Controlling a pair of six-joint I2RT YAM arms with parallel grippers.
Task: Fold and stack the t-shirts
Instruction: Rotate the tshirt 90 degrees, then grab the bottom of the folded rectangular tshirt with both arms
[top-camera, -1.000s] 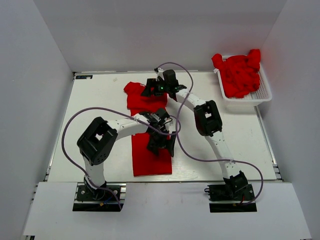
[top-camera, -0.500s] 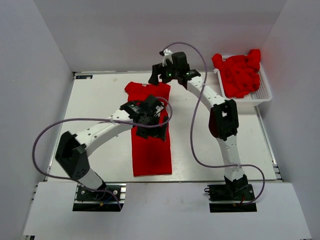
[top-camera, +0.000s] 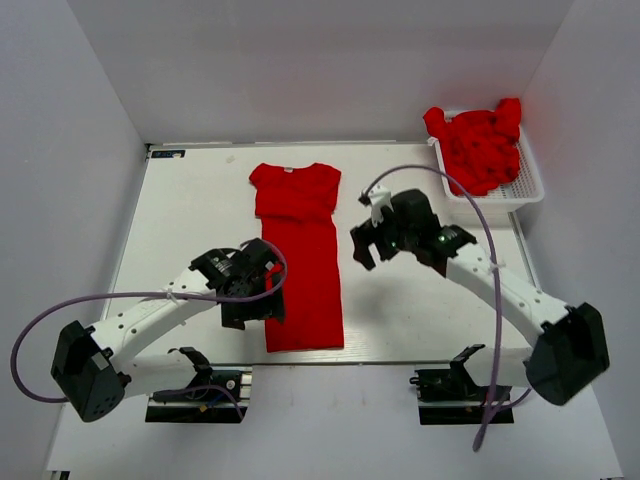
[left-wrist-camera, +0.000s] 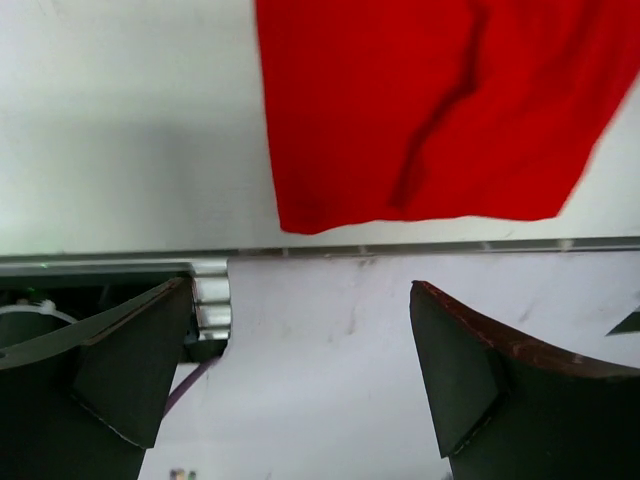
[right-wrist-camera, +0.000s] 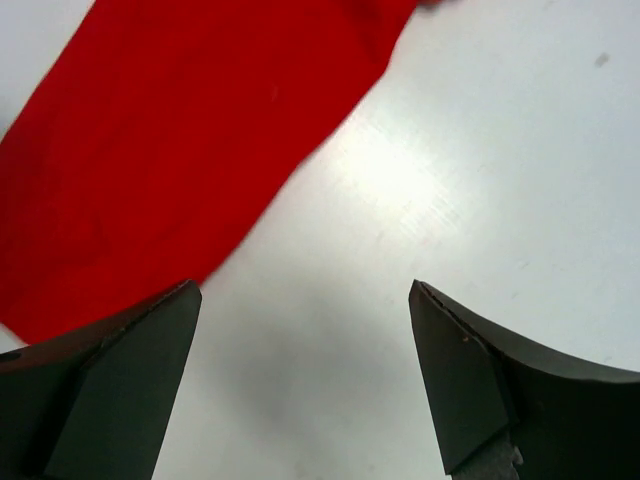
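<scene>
Inspector: Containers first.

Onlooker: One white slotted basket (top-camera: 527, 190) stands at the far right corner of the table (top-camera: 180, 220). It holds a crumpled heap of red t-shirts (top-camera: 480, 150), and some of the cloth hangs over the far rim.

Inspector: Anything outside it?

Onlooker: One t-shirt (top-camera: 300, 260) lies flat mid-table. Its body forms a long strip running far to near, with the sleeves spread at the far end.

Inspector: Grippers?

Onlooker: Both sets of jaws stand wide with nothing between them. The left gripper (top-camera: 262, 305) is at the strip's left edge, near the hem. The right gripper (top-camera: 362, 245) is off to the strip's right, apart from the cloth.

Inspector: Change since a second ago?

Onlooker: Both grippers were over the shirt then, and its far end was bunched. They have since drawn back toward the near side, and the shirt now lies smooth. The basket's load looks the same.
</scene>
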